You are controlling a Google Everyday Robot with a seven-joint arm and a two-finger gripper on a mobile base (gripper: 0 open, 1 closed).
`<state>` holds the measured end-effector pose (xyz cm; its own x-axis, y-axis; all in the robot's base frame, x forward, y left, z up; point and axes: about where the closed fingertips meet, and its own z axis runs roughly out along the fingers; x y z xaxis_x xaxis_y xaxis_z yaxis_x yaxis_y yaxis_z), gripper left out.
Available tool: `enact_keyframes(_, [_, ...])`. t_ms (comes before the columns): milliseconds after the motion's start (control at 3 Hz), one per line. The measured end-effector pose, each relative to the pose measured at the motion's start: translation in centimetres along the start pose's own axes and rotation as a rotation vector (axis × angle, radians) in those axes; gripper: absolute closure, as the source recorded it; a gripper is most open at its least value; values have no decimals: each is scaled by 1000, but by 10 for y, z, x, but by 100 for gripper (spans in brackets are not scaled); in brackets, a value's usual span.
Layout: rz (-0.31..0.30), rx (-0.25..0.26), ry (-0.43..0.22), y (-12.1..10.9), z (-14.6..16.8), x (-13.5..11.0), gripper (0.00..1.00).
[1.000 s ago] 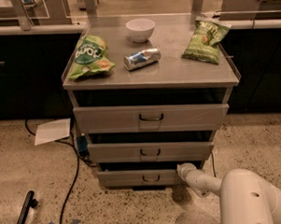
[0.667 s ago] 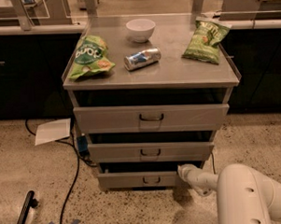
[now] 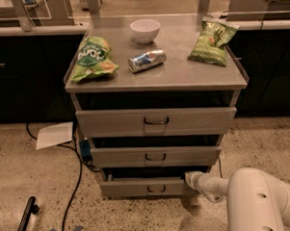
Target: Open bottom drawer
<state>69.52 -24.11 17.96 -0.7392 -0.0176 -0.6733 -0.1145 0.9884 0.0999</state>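
**A:** Drawer position first: where does the bottom drawer (image 3: 133,187) sit?

**B:** It is the lowest of the three fronts, just above the floor, under the middle drawer (image 3: 118,158) and the top drawer (image 3: 111,122). Its loop handle (image 3: 156,188) is centred, with nothing on it.

**A:** And the gripper?

**B:** The gripper (image 3: 190,178) is at the front's upper right corner, against the dark gap above it and well right of the handle. Whether it is clenched or released, I cannot tell.

**A:** Why there and not at the handle?

**B:** My guess is that the arm (image 3: 257,199) reaches in low from the right, so the corner edge is the nearest place to hook. An off-centre pull may skew the drawer.

**A:** Anything above at risk?

**B:** The counter (image 3: 182,75) carries a left chip bag (image 3: 92,59), a can (image 3: 146,60) on its side, a bowl (image 3: 145,30) and a right chip bag (image 3: 213,35). A jolt might roll the can.
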Motion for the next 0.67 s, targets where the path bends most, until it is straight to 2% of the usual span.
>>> enact_keyframes(333, [83, -71, 98, 3, -16, 25, 100])
enact_keyframes(667, [135, -118, 158, 7, -32, 39, 100])
